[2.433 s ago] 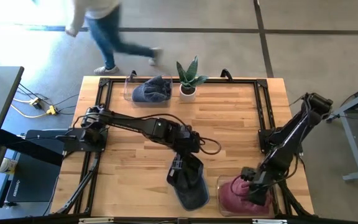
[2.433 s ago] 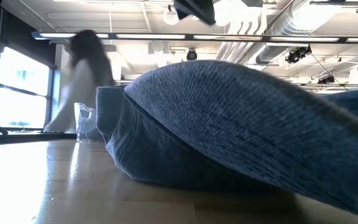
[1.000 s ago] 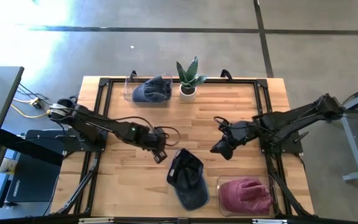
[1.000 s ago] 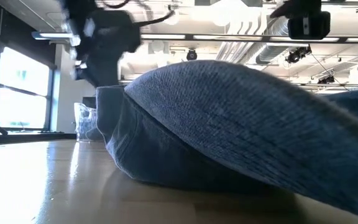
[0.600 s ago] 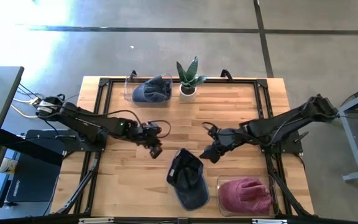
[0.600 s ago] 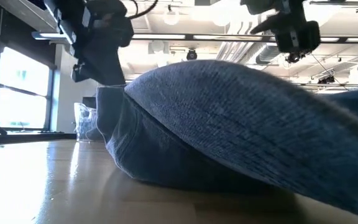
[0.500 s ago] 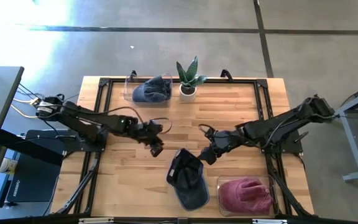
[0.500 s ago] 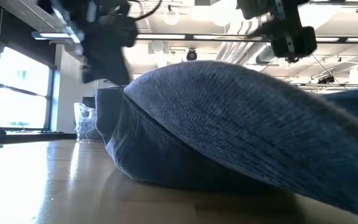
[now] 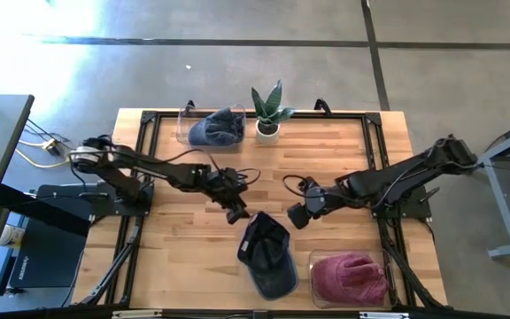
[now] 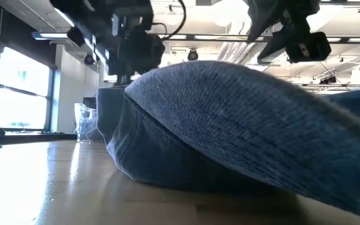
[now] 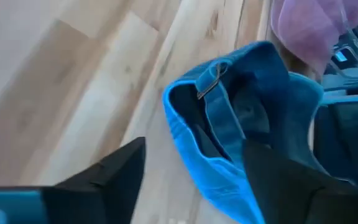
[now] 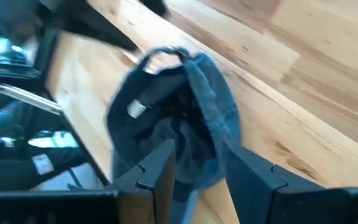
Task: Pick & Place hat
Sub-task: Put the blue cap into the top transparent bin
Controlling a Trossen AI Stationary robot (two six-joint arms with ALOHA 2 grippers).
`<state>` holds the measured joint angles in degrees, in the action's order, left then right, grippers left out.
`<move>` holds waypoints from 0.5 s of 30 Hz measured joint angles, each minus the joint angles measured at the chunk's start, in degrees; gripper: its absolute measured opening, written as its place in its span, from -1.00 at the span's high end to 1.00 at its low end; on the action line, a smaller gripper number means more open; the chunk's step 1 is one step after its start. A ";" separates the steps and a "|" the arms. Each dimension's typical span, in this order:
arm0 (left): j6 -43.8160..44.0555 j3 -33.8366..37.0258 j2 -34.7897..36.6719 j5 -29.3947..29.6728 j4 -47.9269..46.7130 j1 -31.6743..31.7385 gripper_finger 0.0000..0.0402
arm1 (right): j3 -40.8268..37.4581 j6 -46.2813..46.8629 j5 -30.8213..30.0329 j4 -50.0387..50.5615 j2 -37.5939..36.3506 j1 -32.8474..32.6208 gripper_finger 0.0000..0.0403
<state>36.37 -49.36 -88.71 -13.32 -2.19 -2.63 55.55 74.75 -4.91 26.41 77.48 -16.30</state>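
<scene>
Left claw (image 9: 236, 215) has closed in on upturned blue hat (image 9: 268, 257).

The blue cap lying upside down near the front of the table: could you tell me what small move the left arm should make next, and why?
Probably lower the left claw onto the near rim of the blue cap. The claw is open and hovers just beside the cap's back edge, holding nothing, while the wrist view shows the cap's rim and strap ahead between its fingers. The right claw hovers at the other side.
</scene>
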 joint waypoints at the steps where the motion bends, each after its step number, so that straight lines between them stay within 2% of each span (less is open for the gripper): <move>1: 0.91 0.08 -1.00 -1.01 1.53 0.02 -0.34 | 0.00 -0.07 -0.60 -0.42 -0.39 -0.11 0.37; 4: 2.94 -0.14 -4.46 -3.26 7.11 0.00 -0.43 | 0.00 -0.50 -2.24 -0.44 -1.55 -0.17 0.39; 10: 4.63 -1.58 -9.42 -5.80 12.17 -0.47 -0.45 | 0.00 -4.15 -2.24 -0.43 -3.12 -0.22 0.43; 13: 4.31 -3.32 -10.86 -0.64 12.04 -1.54 -0.44 | 0.00 -6.07 -1.43 -0.23 -3.78 -0.22 0.45; 15: 3.91 -4.72 -11.70 3.97 8.66 -2.06 -0.38 | 0.00 -7.29 -0.73 -0.04 -4.19 -0.22 0.46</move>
<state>40.27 -54.08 -100.41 -9.35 6.47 -4.69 55.55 67.46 -5.65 26.37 73.29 -16.51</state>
